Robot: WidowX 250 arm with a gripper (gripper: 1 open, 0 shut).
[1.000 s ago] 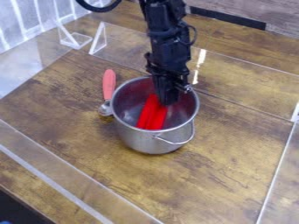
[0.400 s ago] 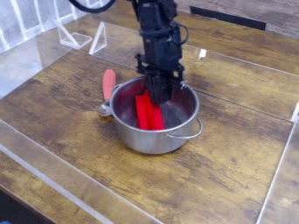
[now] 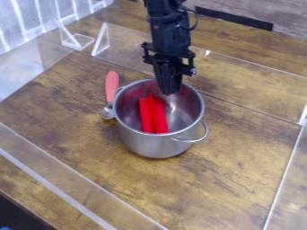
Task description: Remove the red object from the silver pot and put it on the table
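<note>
The silver pot [image 3: 159, 121] stands on the dark wood table [image 3: 240, 171], its two loop handles on the rim. Inside it the red object [image 3: 153, 117], a flat long block, leans lengthwise with its far end raised toward the rim. My gripper [image 3: 167, 88] hangs straight down over the pot's far side. Its jaws are shut, and the fingertips hang just clear of the block's upper end.
A utensil with a salmon-red handle [image 3: 111, 88] and a metal end lies on the table just left of the pot. Clear plastic stands [image 3: 102, 38] sit at the back left. A clear barrier edge runs along the front left.
The gripper has risen a little and shifted toward the pot's far rim. The red block still lies lengthwise in the pot, now less hidden by the fingers.
</note>
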